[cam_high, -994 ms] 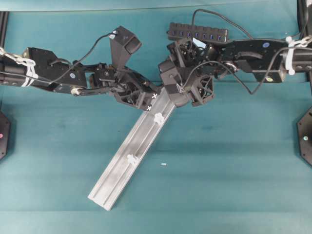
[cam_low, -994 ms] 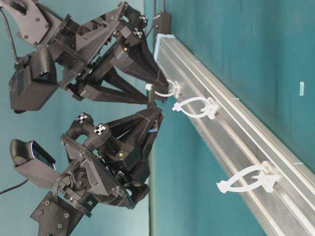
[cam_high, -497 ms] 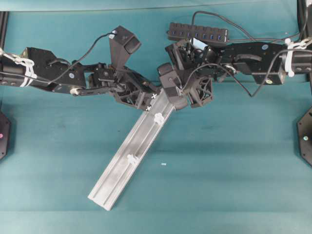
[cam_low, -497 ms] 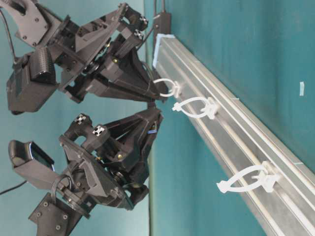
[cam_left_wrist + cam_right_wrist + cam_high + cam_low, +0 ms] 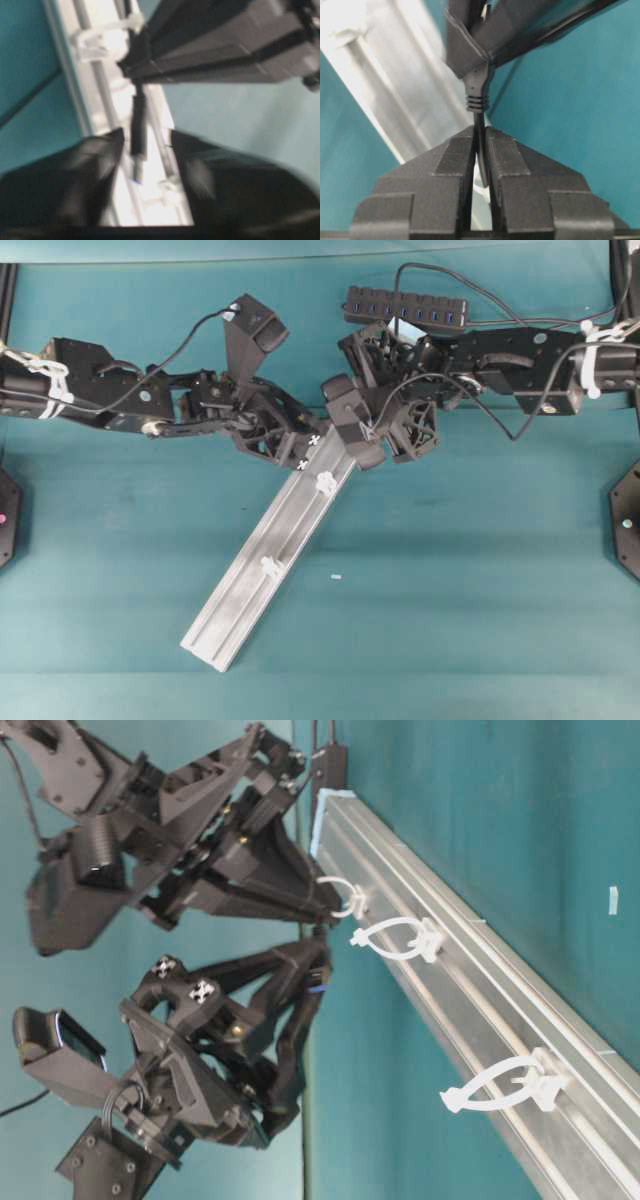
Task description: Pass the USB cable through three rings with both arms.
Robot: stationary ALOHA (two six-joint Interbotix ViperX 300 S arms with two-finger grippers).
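Note:
The silver rail (image 5: 240, 600) lies slantwise on the teal cloth with the three rings (image 5: 340, 898) (image 5: 395, 938) (image 5: 505, 1085) clipped to it. Both grippers meet at the rail's far end, by the first ring. My right gripper (image 5: 480, 131) is shut on the thin USB cable (image 5: 479, 142) just behind its plug; its tip (image 5: 325, 912) sits beside the first ring. The plug (image 5: 138, 135) hangs from it over the rail. My left gripper (image 5: 145, 145) stands open around the plug, fingers (image 5: 290, 965) apart and clear of it. Whether the cable runs through the first ring I cannot tell.
The black multi-port hub (image 5: 405, 308) lies at the back, with cords looping over the right arm. A tiny white scrap (image 5: 335, 576) sits on the cloth right of the rail. Black mounts (image 5: 628, 520) stand at both side edges.
The right gripper, open a second ago, has shut on the cable behind the plug. The left gripper, which held the plug, has just opened and let it go.

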